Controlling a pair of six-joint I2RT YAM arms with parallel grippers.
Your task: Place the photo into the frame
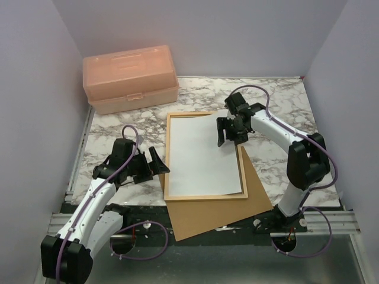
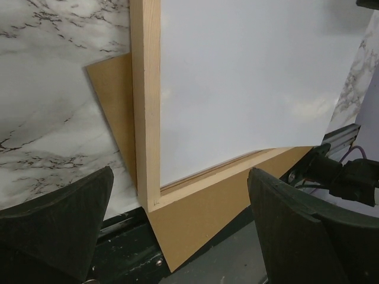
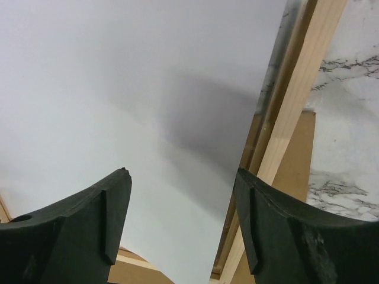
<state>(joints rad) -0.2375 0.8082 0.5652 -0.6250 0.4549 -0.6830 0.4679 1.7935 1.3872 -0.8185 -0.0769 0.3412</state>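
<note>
Your left gripper point(image 2: 180, 173) has its two dark fingers point(image 2: 59, 222) spread wide, at 7 and 5 o'clock, with nothing gripped between them. One light-wood bar of the frame point(image 2: 145, 106) runs from 12 o'clock down to a corner near 6, and a second bar leads off toward 3. The photo point(image 2: 249, 77) lies white side up inside that corner, and its own corner overlaps the bar near 4 o'clock. The brown backing board point(image 2: 201, 222) sits under the frame, poking out at 9 and 6 o'clock on the marble table point(image 2: 53, 89).

Pale, matt wood frame point(image 1: 166, 154); matt white paper photo point(image 1: 201, 160); smooth brown fibreboard sheet point(image 1: 219, 213); marble-patterned table point(image 1: 118, 124); translucent peach plastic toolbox point(image 1: 130, 77).
</note>
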